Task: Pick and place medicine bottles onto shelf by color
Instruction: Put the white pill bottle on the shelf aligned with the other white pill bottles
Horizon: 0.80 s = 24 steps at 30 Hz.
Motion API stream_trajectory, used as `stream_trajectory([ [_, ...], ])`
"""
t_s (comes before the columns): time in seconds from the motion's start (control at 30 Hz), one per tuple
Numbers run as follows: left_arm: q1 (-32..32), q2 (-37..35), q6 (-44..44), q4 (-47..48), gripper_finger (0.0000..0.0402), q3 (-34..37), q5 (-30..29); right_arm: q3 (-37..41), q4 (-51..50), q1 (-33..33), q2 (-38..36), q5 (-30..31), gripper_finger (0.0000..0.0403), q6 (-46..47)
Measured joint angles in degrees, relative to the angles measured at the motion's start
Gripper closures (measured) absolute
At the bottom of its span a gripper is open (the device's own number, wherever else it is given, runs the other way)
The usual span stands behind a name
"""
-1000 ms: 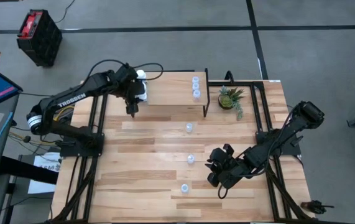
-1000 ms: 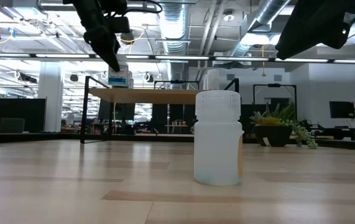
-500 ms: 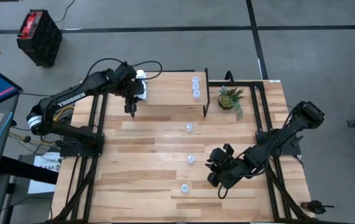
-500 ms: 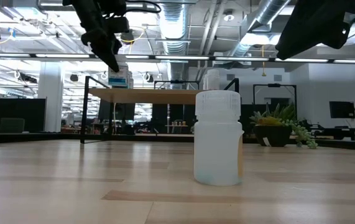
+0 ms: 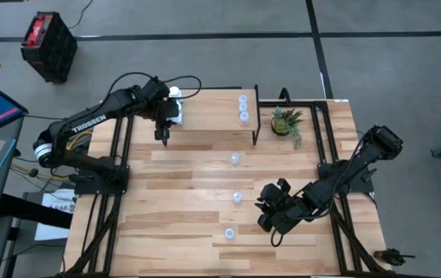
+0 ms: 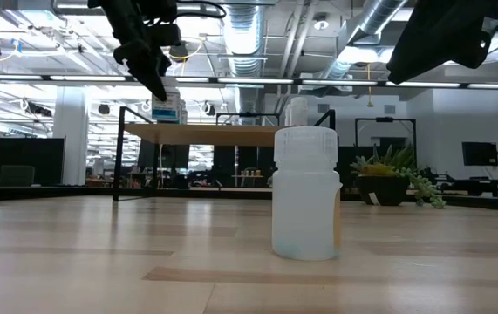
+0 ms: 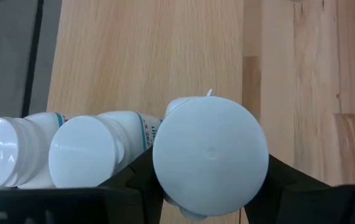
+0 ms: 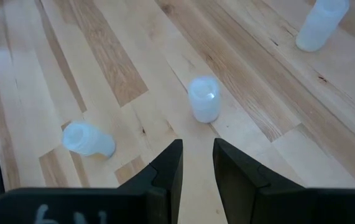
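Note:
My left gripper (image 5: 165, 127) is over the left end of the light-wood shelf (image 5: 212, 112), shut on a bright white bottle (image 7: 210, 155). Two more white bottles (image 7: 84, 155) (image 7: 9, 152) stand on their bases on the shelf beside it. Three translucent bottles (image 5: 243, 108) stand at the shelf's right end. Three translucent bottles are on the table: one near the shelf (image 5: 235, 158), the other two upright (image 8: 204, 98). My right gripper (image 5: 265, 216) hovers near these two, slightly open and empty. My left gripper pinches the white bottle's body just below its cap (image 7: 165, 199) between its two fingers (image 7: 137, 177), one on either side. The fingers come from above, pointing down. The bottle is upright, cap toward the wrist camera. I cannot tell whether its base touches the shelf.
A small green potted plant (image 5: 287, 123) stands to the right of the shelf, by its black legs (image 5: 255, 131). The slatted tabletop (image 5: 189, 208) stretches out on the near left. A red and black crate (image 5: 48, 45) sits on the floor beyond the table.
My left gripper has shifted a little toward the table's far edge with the white bottle still in its fingers.

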<state>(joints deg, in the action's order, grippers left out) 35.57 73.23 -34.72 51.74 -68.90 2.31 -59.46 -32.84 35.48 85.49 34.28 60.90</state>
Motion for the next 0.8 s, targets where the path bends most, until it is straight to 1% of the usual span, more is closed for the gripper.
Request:
stream_trajectory([
  [0.07, 0.0, 0.0, 0.0, 0.0, 0.0252, 0.0, 0.0, 0.0, 0.0, 0.0, 0.0, 0.0, 0.0291, 0.0],
  [0.3, 0.0, 0.0, 0.3, -1.1, 0.0188, 0.0, -1.2, 0.0, 0.0, 0.0, 0.0, 0.0, 0.0291, 0.0],
  [0.4, 0.0, 0.0, 0.3, -1.6, 0.0171, 0.0, -1.7, 0.0, 0.0, 0.0, 0.0, 0.0, 0.0291, 0.0],
  [0.5, 0.0, 0.0, 0.4, -1.6, 0.0165, 0.0, -2.3, 0.0, 0.0, 0.0, 0.0, -0.2, 0.0291, 0.0],
  [0.67, 0.0, 0.0, 0.4, -1.9, 0.0167, 0.0, -4.6, 0.0, -0.1, 0.0, 0.0, -1.0, 0.0291, 0.0],
  [0.8, 0.0, 0.0, 0.9, -2.0, 0.0168, 0.0, -4.7, 0.0, -0.1, 0.0, 0.0, -1.1, 0.0291, 0.0],
])
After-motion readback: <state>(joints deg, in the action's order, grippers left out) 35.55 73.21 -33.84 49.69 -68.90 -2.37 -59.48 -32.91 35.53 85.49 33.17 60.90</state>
